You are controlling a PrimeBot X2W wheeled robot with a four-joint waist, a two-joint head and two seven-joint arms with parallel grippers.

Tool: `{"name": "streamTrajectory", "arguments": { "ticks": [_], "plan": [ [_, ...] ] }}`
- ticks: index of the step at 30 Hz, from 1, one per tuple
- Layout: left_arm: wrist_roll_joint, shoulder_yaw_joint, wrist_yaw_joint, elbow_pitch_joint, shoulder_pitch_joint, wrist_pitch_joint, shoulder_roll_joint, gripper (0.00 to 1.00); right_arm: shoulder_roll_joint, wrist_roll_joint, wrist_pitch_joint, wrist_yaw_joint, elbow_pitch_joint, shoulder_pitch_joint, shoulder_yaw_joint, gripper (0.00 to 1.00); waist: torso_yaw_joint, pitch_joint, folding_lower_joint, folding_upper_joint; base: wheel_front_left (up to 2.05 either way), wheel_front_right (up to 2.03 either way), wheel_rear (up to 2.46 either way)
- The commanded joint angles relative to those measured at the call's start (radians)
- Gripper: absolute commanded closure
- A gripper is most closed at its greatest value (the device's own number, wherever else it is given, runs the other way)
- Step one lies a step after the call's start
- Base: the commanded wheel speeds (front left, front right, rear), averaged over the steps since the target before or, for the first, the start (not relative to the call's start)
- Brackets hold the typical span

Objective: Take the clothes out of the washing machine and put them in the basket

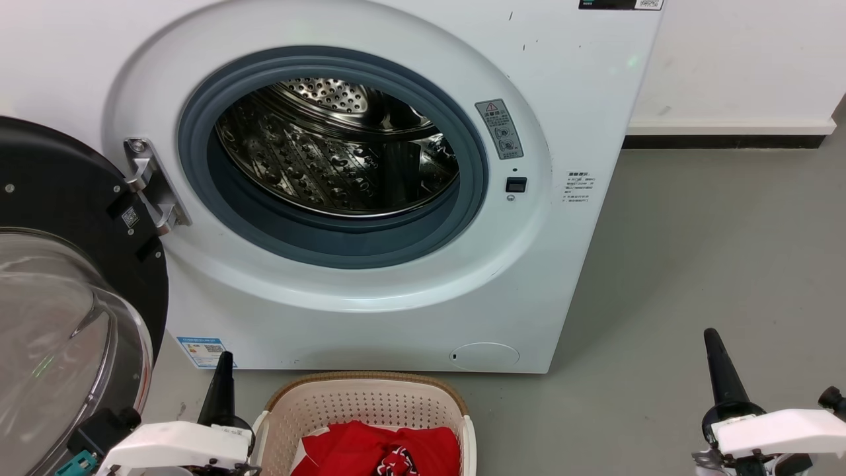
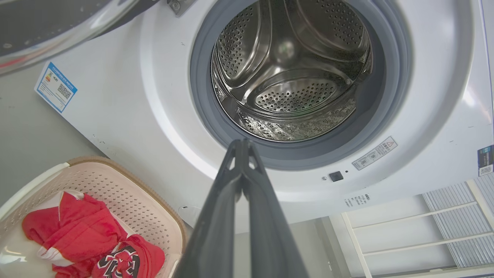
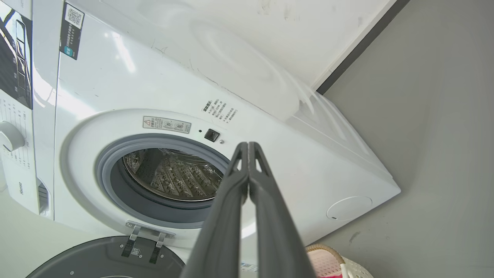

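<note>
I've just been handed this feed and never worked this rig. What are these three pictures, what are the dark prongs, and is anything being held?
The head view looks down from the robot's head at a white washing machine with its door swung open. The drum looks empty. On the floor in front stands a cream basket holding the red clothes. The dark prongs are the robot's fingers: the left gripper at lower left, the right gripper at lower right. The other two pictures come from cameras on each wrist, looking along that gripper's own fingers. Both grippers are shut and hold nothing.
</note>
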Motion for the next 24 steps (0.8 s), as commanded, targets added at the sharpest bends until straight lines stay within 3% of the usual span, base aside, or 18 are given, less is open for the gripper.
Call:
{"name": "streamTrajectory", "arguments": {
  "ticks": [1,24],
  "plan": [
    [-0.029,0.006,-0.008,-0.005,-0.022,0.008,0.001,1.00,-0.008,0.030,0.007,0.000,-0.003,-0.027,-0.002,1.00,0.000,0.000,-0.0001,0.0000,0.00,0.00,0.00],
    [-0.275,0.018,-0.031,0.021,-0.061,0.066,-0.001,1.00,-0.008,0.269,0.067,0.000,0.026,-0.064,-0.011,1.00,0.000,0.005,-0.0001,0.0000,0.00,0.00,0.00]
  ]
}}
